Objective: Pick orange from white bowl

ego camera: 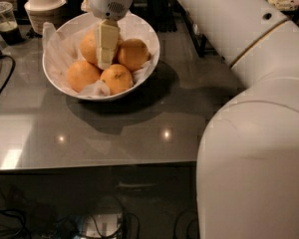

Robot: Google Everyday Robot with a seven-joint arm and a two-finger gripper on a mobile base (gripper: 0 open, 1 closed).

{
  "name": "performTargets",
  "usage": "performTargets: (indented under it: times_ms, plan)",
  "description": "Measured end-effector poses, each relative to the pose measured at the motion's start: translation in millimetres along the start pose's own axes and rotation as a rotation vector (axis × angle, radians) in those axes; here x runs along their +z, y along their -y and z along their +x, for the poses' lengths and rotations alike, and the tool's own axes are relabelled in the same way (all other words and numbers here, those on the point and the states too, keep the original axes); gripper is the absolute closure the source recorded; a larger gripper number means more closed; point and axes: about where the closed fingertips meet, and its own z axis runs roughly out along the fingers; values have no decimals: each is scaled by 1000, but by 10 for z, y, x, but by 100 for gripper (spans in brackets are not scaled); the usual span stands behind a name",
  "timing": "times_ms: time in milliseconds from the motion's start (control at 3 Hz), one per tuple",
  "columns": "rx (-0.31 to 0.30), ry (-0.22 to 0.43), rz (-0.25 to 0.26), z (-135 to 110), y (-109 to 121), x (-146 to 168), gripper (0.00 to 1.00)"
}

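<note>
My gripper hangs at a slant inside the wide, shallow, glossy white bowl, its cream tip sunk among the fruit near the bowl's middle. Whether it is released or clenched, I cannot tell from here.

The large, pale orange with dimpled peel lies in the bowl, just behind and to the left of my gripper, which overlaps its right side. A deeper-orange orange sits close on the right of my gripper, and two more crowd in front of it, against the near rim. Crinkled white paper lining rises along the bowl's left wall.

In front of the bowl and to its right, the glossy grey tabletop runs out to its front edge. Behind and to the left of my gripper stand a cream lidded paper cup and a clear plastic cup of dark drink. My white arm fills the right side.
</note>
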Motion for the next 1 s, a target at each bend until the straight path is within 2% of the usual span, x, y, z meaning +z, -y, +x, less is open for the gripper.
performTargets:
  times_ms: [667, 1000]
  plan:
    - [34, 90, 8, 107, 16, 217, 0]
    - [32, 138, 29, 125, 90, 257, 0]
